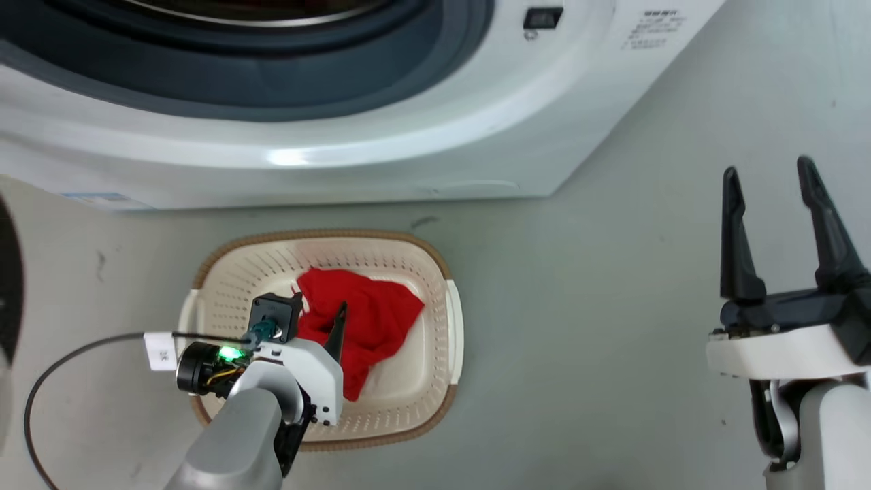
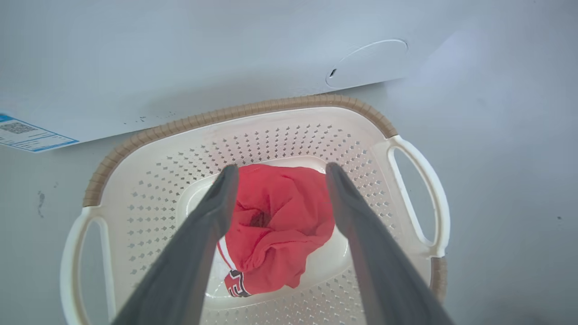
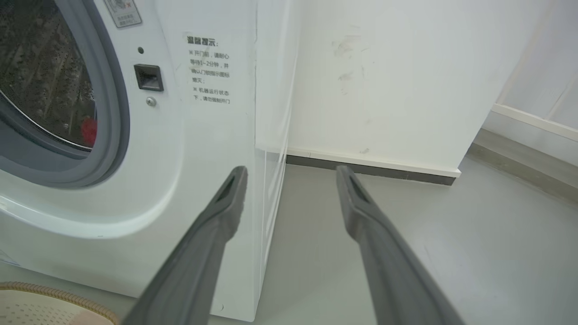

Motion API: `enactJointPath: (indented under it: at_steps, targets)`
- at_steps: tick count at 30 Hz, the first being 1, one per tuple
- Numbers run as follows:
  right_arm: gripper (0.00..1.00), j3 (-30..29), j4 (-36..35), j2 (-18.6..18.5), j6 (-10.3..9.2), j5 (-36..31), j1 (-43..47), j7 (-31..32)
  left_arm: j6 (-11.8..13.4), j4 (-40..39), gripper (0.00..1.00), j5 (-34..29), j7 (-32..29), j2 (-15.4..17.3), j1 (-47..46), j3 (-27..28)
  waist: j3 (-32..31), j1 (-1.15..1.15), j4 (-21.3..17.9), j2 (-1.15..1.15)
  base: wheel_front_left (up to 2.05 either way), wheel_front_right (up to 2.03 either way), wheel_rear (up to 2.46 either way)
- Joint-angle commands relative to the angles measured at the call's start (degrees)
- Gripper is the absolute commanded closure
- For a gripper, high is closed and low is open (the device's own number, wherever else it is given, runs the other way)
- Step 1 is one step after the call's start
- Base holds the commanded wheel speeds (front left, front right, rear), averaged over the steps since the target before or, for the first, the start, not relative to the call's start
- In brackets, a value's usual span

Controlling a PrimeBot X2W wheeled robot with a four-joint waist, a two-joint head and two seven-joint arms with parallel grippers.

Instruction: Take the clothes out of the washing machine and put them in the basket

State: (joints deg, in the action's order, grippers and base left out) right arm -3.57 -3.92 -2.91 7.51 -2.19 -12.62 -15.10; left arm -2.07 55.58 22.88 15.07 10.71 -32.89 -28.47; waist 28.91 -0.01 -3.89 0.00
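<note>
A red jersey (image 1: 371, 320) with a bit of white trim and lettering lies crumpled on the floor of the cream basket (image 1: 320, 235). My left gripper (image 1: 318, 309) hangs over the basket, pointing down at it. In the left wrist view that gripper (image 2: 281, 169) is open, and the garment (image 2: 280, 216) lies below and between its fingers, not held. The white washing machine (image 1: 408, 136) stands just behind the basket (image 2: 253, 109). My right gripper (image 1: 767, 170) is open and holds nothing, off to the right over bare floor. A scrap of red cloth (image 3: 89, 131) shows inside the drum.
A dark rounded shape (image 1: 7, 272) sits at the left edge, beside the machine. A black cable (image 1: 68, 354) loops from my left wrist. A white wall with a skirting board (image 3: 375, 164) stands to the right of the machine (image 3: 203, 158), with grey floor (image 1: 612, 306) around the basket corner (image 3: 45, 289).
</note>
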Motion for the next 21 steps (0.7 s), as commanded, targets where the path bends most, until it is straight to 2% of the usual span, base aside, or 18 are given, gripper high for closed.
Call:
enactJointPath:
  at_steps: [1,13,17,21]
  targets:
    - [0.0,0.06,0.14,0.05,-0.04,-0.31,0.9,-0.1,0.51,-1.39,0.0,-0.61,0.12,0.23,1.36,0.76,-2.82,0.01,1.58,0.0,0.0,0.0,0.0]
    - [0.0,0.59,1.67,0.05,-0.05,-0.23,5.98,-0.11,4.13,-21.71,0.0,-6.62,0.13,-0.45,13.48,12.94,-12.04,0.01,3.27,0.0,0.0,0.0,0.0]
    - [0.0,0.64,2.03,0.05,-0.04,-0.22,7.21,-0.1,4.46,-28.13,0.0,-8.85,0.14,-1.33,16.75,16.93,-14.24,0.01,3.35,0.0,0.0,0.0,0.0]
    - [0.0,0.71,2.22,0.05,-0.04,-0.15,8.36,-0.11,3.69,-32.63,0.0,-10.91,0.15,-1.97,18.37,19.91,-15.68,0.01,3.41,0.0,0.0,0.0,0.0]
